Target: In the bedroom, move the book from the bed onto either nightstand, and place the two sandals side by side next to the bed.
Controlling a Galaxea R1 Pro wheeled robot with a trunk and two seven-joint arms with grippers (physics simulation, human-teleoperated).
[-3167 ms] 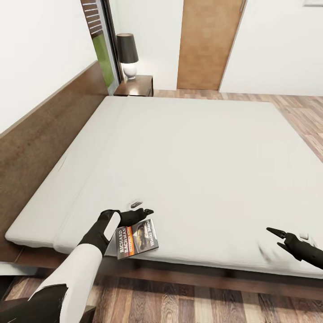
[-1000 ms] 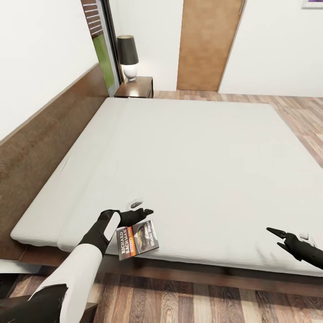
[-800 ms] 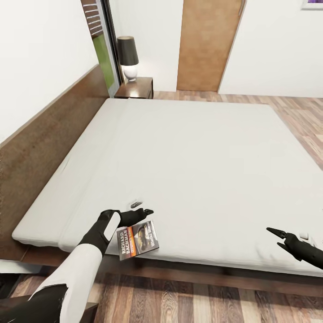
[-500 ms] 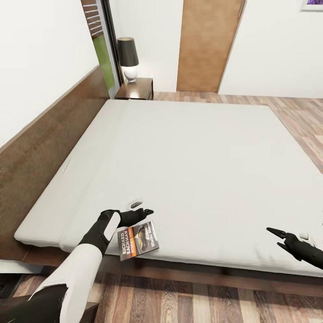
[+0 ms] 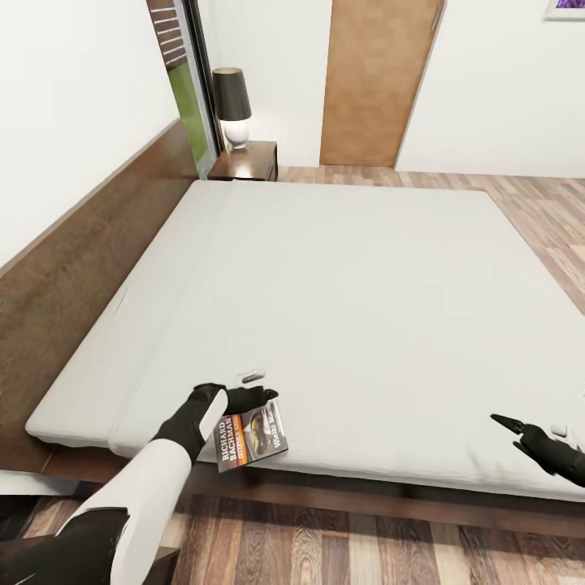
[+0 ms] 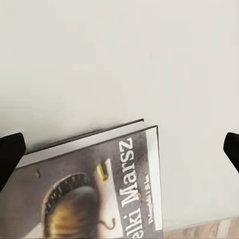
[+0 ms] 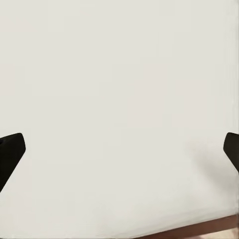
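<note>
At the left, the dark headboard [image 5: 89,236] runs along the bed [image 5: 341,292], and at the far left corner the nightstand [image 5: 248,156] stands with a lamp [image 5: 233,104] on it. The left gripper [image 5: 253,397] hovers low above the book [image 5: 251,431], which lies flat on the mattress at the near edge of the bed, its orange band toward the left. In the left wrist view the book [image 6: 94,186] sits between the two dark fingertips [image 6: 10,154], which are wide apart, so these jaws are open and hold nothing. At the right, the right gripper [image 5: 520,426] hangs over bare mattress near the same edge, its jaws open too and empty.

The step in hand seems to be the pickup of the book. The next move probably needs the left jaws to come down and close on the thin book at its edge, because it lies flat. After that the book must travel to a nightstand.
</note>
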